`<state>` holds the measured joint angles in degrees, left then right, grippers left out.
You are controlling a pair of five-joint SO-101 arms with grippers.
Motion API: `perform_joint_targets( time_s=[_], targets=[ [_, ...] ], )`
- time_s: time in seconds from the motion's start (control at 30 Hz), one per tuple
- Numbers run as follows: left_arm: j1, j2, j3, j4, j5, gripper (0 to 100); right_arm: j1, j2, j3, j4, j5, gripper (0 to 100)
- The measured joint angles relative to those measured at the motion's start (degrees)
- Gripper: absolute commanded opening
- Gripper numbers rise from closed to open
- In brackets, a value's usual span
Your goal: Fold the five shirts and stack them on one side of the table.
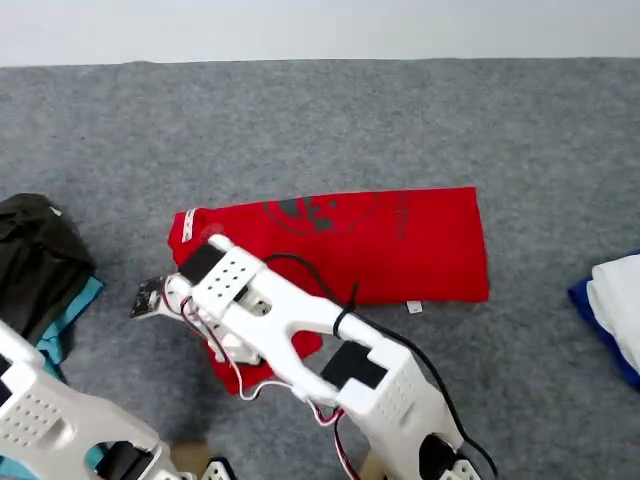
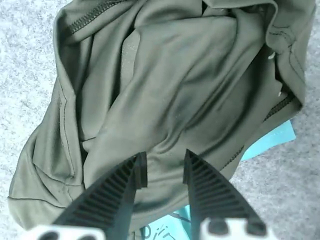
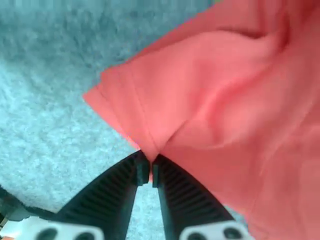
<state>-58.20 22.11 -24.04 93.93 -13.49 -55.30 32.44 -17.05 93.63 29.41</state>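
At edge of red shirt (image 3: 225, 100), right pincer (image 3: 151, 167) clamped on fabric; shirt lies partly folded at middle of grey carpet (image 1: 400, 120); left pincer (image 2: 165, 167) parted over crumpled olive shirt (image 2: 165, 75), teal shirt (image 2: 267, 142) beneath; white wall (image 1: 300, 30) behind.

To one side of the right gripper (image 3: 151, 167): bare grey carpet (image 3: 45, 100), free for a low pass. Ahead and to the other side: red shirt (image 3: 240, 100), its folded edge pinched between the closed tips, barring the way. Straight below the left gripper (image 2: 162, 167), tips parted: crumpled olive shirt (image 2: 165, 75) over a teal cloth (image 2: 270, 142), grey carpet open around the heap's rim.
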Motion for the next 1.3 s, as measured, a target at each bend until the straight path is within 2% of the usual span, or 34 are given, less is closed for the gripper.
perform_joint_targets(
  time_s=[0.37,0.77,1.07,1.3],
  targets=[
    [0.0,0.0,0.0,0.0,0.0,13,11.1,8.3,-18.5,-1.8,0.0,0.9],
    [1.4,0.0,1.1,-0.3,0.0,13,16.9,20.2,-41.3,-1.8,0.0,0.9],
    [2.0,0.0,5.3,-3.0,0.0,13,21.6,23.5,-47.4,-1.8,0.0,0.9],
    [4.2,0.0,5.4,-3.1,0.0,13,23.9,26.5,-47.5,-1.1,0.0,13.8]
  ],
)
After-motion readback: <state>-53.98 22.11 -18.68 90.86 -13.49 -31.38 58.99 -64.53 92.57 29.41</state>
